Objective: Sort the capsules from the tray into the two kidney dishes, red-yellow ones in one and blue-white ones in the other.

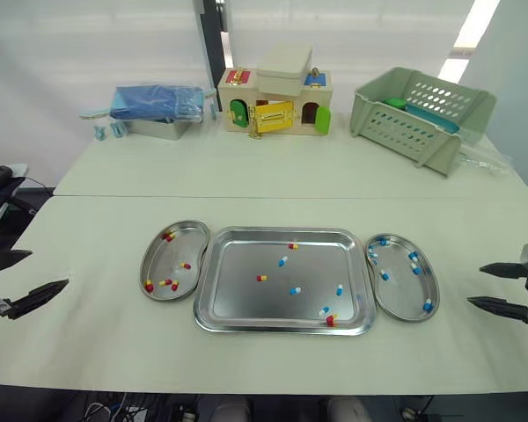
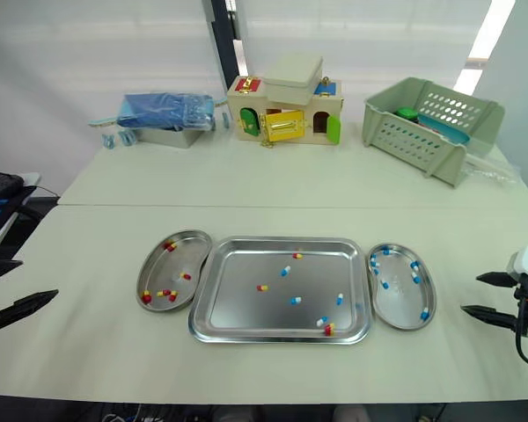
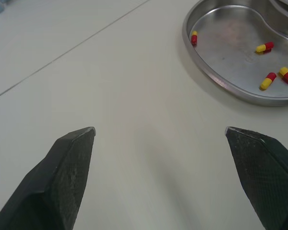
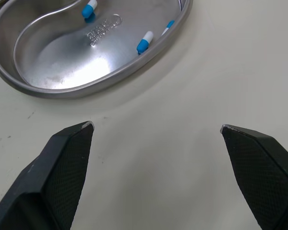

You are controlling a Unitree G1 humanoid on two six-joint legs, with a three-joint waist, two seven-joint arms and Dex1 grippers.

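Note:
The steel tray (image 1: 246, 303) lies mid-table with several loose capsules, among them a red-yellow one (image 1: 261, 278) and a blue-white one (image 1: 295, 290). To its left, a kidney dish (image 1: 172, 255) holds several red-yellow capsules (image 3: 268, 80). On the tray's right, the other kidney dish (image 1: 403, 290) holds several blue-white capsules (image 4: 144, 42). My left gripper (image 1: 50, 268) hovers open over bare table, well left of the left dish, its jaws wide apart in the left wrist view (image 3: 159, 129). My right gripper (image 1: 474, 285) is open too, just right of the right dish (image 4: 62, 52), empty.
At the back of the table stand a metal box under a blue cover (image 1: 158, 110), a toy house (image 1: 277, 101) and a green plastic basket (image 1: 418, 114). A seam crosses the table behind the tray. The front edge runs close below both grippers.

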